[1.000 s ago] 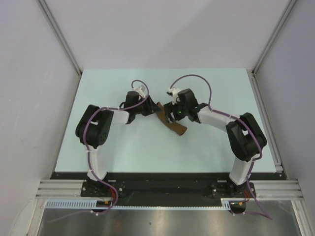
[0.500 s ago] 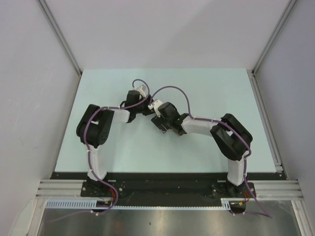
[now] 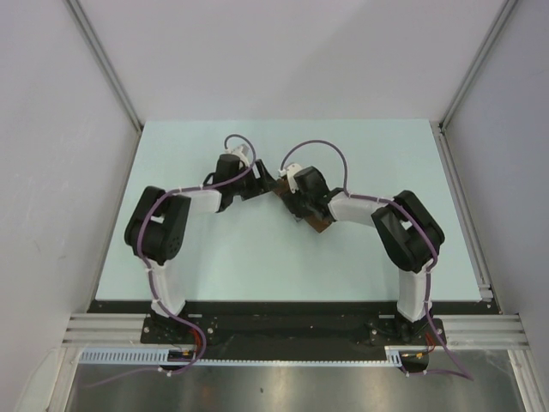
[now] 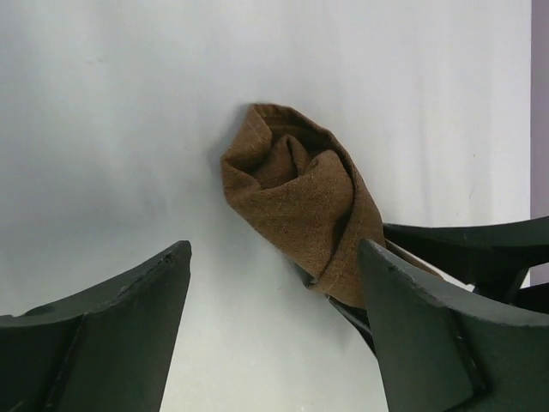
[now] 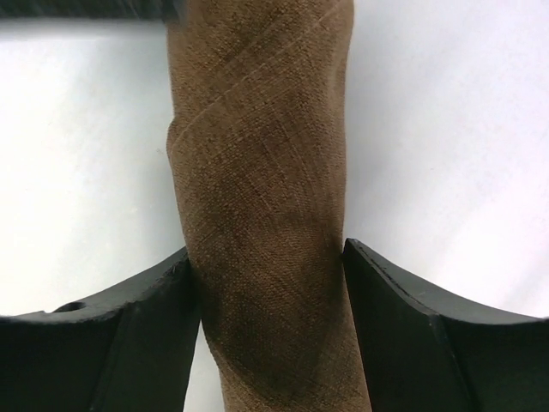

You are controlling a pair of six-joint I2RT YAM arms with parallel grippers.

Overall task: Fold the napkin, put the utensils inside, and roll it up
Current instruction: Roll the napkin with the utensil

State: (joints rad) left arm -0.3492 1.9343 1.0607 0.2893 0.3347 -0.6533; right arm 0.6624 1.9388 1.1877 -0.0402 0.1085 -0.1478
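Observation:
The brown napkin is rolled into a tight tube lying on the table at the centre. My right gripper is shut on the napkin across the roll's middle, with both fingers pressed against its sides. My left gripper is open and empty at the roll's far-left end. In the left wrist view the spiral end of the napkin lies just ahead of my left gripper and beside its right finger. The right gripper's fingers show behind the roll. The fork is hidden.
The pale green table has a raised rail along its right edge. White walls stand on three sides. Both arms' elbows hang over the near half of the table.
My right gripper swung left and nearer above the roll, open, then back to the centre and down onto it. My left arm shifted slightly left and further back.

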